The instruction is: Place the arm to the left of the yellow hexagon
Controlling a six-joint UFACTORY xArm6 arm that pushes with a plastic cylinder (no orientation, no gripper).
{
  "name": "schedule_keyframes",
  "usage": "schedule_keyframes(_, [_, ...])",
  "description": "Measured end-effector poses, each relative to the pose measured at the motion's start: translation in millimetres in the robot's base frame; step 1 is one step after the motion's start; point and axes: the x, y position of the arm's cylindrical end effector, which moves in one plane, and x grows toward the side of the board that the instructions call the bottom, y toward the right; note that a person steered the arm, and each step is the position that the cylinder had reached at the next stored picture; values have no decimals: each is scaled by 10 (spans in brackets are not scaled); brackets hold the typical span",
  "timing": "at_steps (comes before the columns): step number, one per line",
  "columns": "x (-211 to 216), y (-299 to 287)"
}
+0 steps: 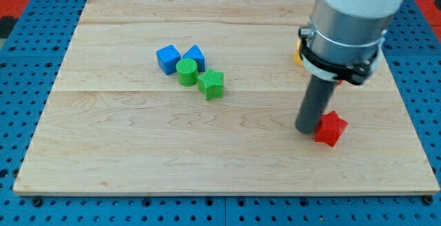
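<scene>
My tip (307, 131) rests right of centre, touching the red star-shaped block (331, 127). No fingers here, just a rod. The yellow hexagon block (298, 52) peeks out above, mostly hidden. Approach underway; next, swing up and left of it.

My tip (307, 130) touches the red block (331, 127), with what seems a yellow block (298, 54) mostly hidden behind.

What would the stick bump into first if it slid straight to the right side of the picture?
My tip already sits right beside the red block, on its left, so it would probably push that first. Whether they already touch is unclear.
</scene>
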Motion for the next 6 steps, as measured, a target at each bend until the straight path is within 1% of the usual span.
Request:
schedule_keyframes(1, [-758,-483])
schedule_keyframes(2, [-1331,-699])
schedule_keyframes(3, [-1819,-741])
schedule_keyframes(4, [-2155,-522])
schedule_keyframes(5, [-1954,-280])
schedule_keyframes(6, [-1463,-256])
